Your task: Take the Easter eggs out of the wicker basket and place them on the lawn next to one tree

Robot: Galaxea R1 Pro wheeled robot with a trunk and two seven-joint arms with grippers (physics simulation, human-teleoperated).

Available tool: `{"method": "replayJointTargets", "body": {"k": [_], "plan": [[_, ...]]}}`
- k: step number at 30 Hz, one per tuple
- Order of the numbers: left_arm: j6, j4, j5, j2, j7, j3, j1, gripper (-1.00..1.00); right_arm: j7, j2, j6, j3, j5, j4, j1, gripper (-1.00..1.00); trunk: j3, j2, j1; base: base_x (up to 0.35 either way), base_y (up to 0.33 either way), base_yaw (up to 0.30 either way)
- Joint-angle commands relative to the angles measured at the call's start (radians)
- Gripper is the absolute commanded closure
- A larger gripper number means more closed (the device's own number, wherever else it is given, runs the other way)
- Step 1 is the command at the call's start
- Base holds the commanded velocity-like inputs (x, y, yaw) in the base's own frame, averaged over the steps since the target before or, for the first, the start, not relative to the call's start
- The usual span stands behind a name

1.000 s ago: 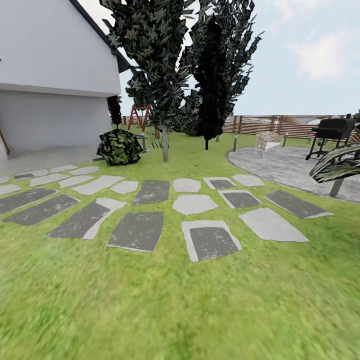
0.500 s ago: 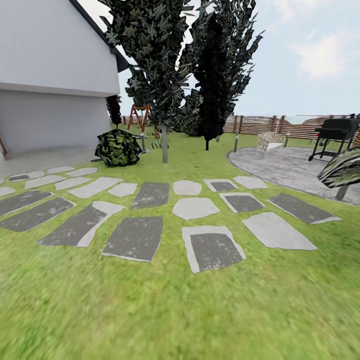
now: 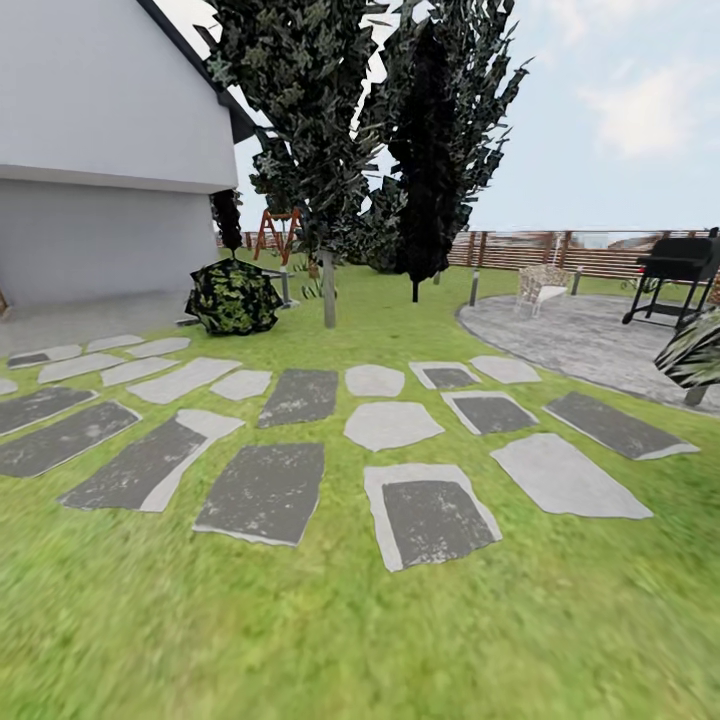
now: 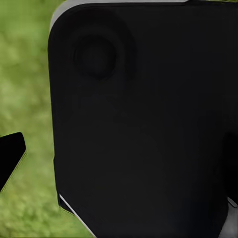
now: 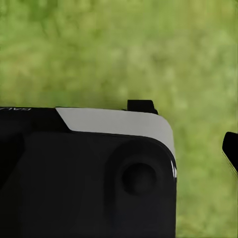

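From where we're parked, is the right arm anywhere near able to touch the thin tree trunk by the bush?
Almost certainly not. The thin trunk stands well beyond the stepping stones, with a wide stretch of lawn between. The right wrist view sees just grass below the arm.

Ahead of you, flat stepping stones [image 3: 392, 424] lie in rows, some pale grey, some dark. To your left stands a white house [image 3: 100, 150]. Near its corner sits a leafy bush [image 3: 233, 296], and just beside that a thin grey post [image 3: 328, 288]. Behind the bush you can see a red swing frame [image 3: 278, 233]. A narrow dark cypress [image 3: 425, 150] rises at centre. To your right lies a round paved patio [image 3: 590, 340], with a black grill [image 3: 675, 275] on it and a slatted fence [image 3: 560, 250] behind.
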Motion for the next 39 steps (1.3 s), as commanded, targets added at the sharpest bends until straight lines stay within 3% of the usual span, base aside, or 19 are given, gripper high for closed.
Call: {"method": "replayJointTargets", "body": {"k": [1, 23, 39], "plan": [[0.001, -0.002, 0.003, 0.000, -0.004, 0.002, 0.000, -1.00, 0.001, 0.000, -0.003, 0.000, 0.000, 0.001, -0.001, -1.00, -0.001, 0.000, 0.001, 0.331, 0.000, 0.000], [0.004, 0.001, 0.001, -0.002, 0.001, 0.003, 0.000, -1.00, 0.001, 0.000, -0.003, 0.000, 0.000, 0.000, -0.001, -1.00, -0.001, 0.000, 0.001, 0.331, 0.000, 0.000], [0.001, 0.006, 0.002, 0.003, -0.009, 0.004, 0.000, -1.00, 0.001, 0.000, -0.003, 0.000, 0.000, 0.000, -0.001, -1.00, -0.051, -0.112, 0.062, 0.331, 0.000, 0.000]]}}
